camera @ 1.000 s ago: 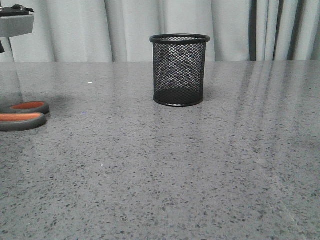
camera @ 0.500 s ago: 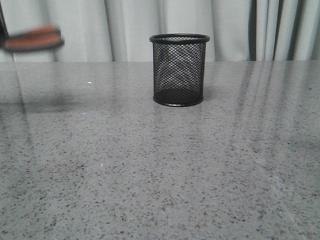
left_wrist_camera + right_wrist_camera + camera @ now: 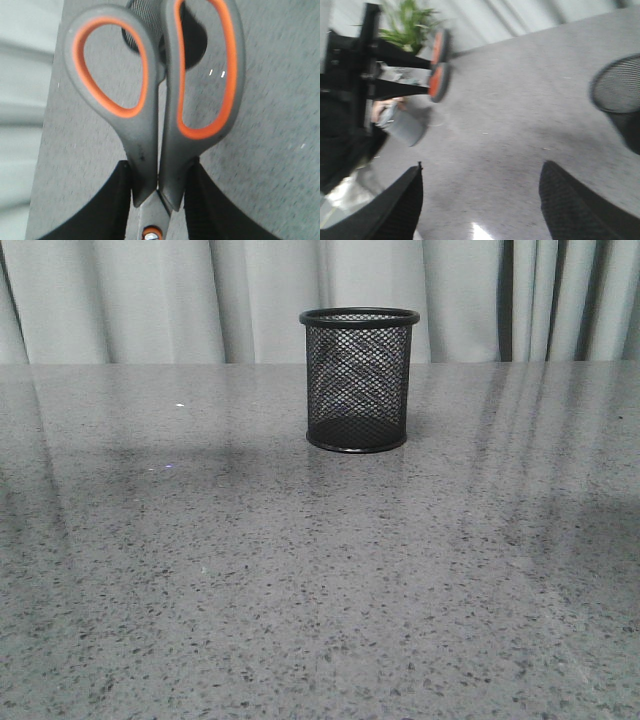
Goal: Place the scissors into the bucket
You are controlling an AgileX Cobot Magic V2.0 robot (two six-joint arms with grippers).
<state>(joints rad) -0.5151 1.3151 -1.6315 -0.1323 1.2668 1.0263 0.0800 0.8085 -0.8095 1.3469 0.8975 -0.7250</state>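
The left tool [image 3: 159, 200] was clamped on the scissors [image 3: 160, 100] just past the handle loops, its two black fingers [image 3: 117, 200] pressing the shanks from either side near the pivot screw. The loops stuck out in front of the wrist camera, grey with orange linings, and the blades ran back out of sight between the fingers. In the front view the scissors did not appear at all, so they were being carried above or beside that camera's field; the right wrist view caught them edge-on [image 3: 440, 65], held out from the left arm well above the bench [image 3: 520, 125].

The bucket [image 3: 359, 380] stood upright on the bench, apart from everything else, its mouth open and nothing visible in it through the mesh. From the left wrist, part of its dark rim [image 3: 145, 25] showed behind the loops.

The right tool [image 3: 480, 200] hung with its fingers spread wide, holding nothing, near the bucket [image 3: 620, 95].

To do the carry well, the left arm probably needed to hand the scissors to the open right tool, which would then bring them over the middle of the bucket's mouth and turn them blade-down before letting go. Since the scissors look longer than the bucket is tall, a low, centred release would seem wise; a drop against the rim might tip the light mesh bucket over. The grip should stay firm until the blade tips are inside.
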